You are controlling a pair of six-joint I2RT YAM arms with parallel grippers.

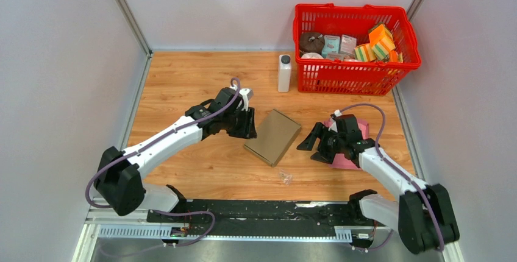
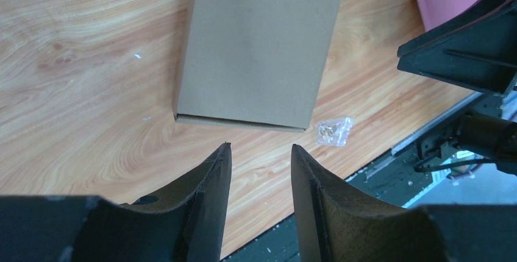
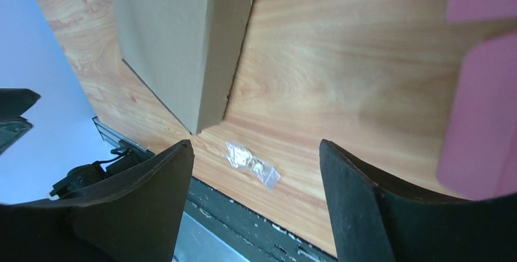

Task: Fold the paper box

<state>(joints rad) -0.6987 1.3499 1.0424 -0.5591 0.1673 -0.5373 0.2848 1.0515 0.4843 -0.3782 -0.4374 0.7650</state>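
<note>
Overhead, the paper box [image 1: 272, 136] lies on the table [image 1: 183, 79] between both arms, touched by neither. Left wrist view: left gripper [image 2: 259, 147] parted and empty, box just ahead. Right wrist view: right gripper [image 3: 256, 144] spread wide, empty; a low sweep might snag the small plastic bag [image 3: 252, 161] or shove the box askew

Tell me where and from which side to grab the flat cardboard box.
Across its short width, from straight above, jaws on the two long side walls, if they open wide enough. The cardboard box lies flat and closed: the top face offers no pinch, both long walls stand clear.
</note>
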